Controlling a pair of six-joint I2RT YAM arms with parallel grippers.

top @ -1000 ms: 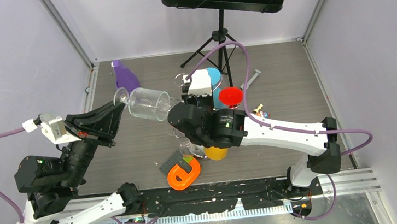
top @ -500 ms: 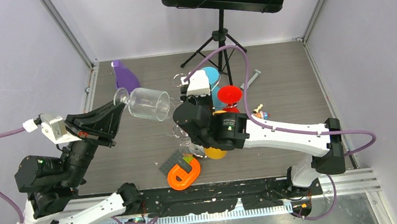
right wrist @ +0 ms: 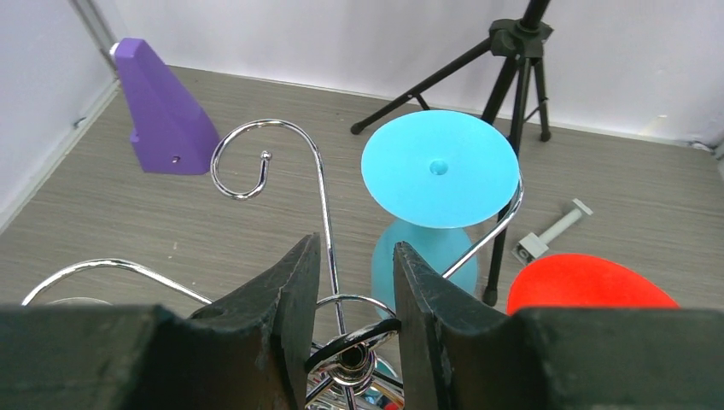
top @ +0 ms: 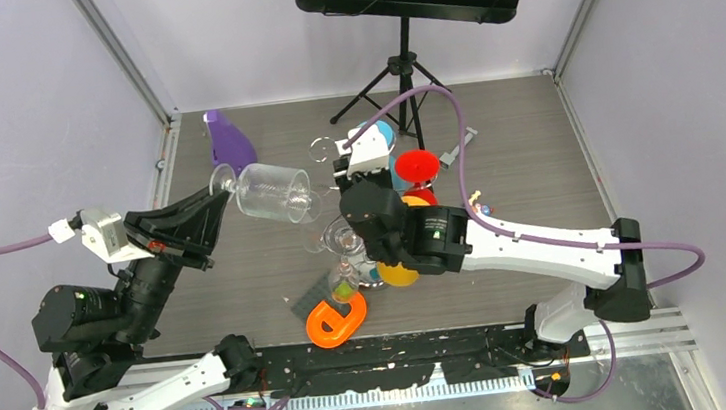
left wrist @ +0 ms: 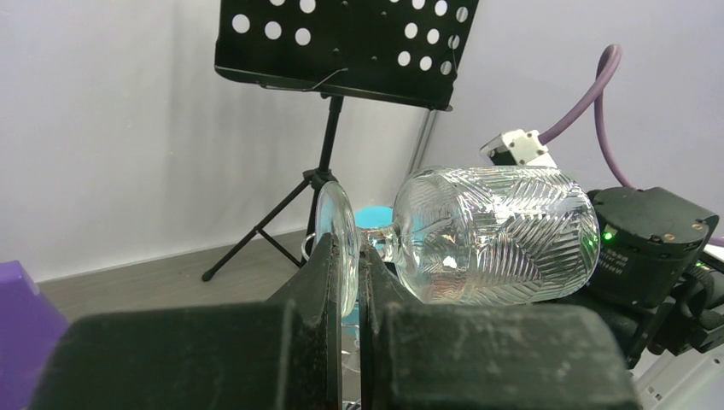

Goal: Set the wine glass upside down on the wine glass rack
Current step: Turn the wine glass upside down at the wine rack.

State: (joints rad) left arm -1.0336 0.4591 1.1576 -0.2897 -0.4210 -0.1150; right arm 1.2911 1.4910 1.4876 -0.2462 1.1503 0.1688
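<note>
Grip on the foot disc lets the left tool (left wrist: 350,260) carry the wine glass (left wrist: 495,235) sideways above the bench (top: 534,148) middle, left of the wine glass rack (right wrist: 346,342), ready for inverting. Right tool (right wrist: 354,269) clamps the rack's top hub, likely steadying it.

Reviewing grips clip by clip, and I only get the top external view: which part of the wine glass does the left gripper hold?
Observer: Left wrist view shows the left gripper pinching the flat foot of the wine glass, bowl lying sideways.
Operator: And the right gripper, hidden under its wrist?
Observer: Right wrist view: the right gripper straddles the top hub of the wine glass rack, apparently clamped on it.
Operator: Any free wire arm?
Observer: One curled arm toward the purple block carries nothing.
</note>
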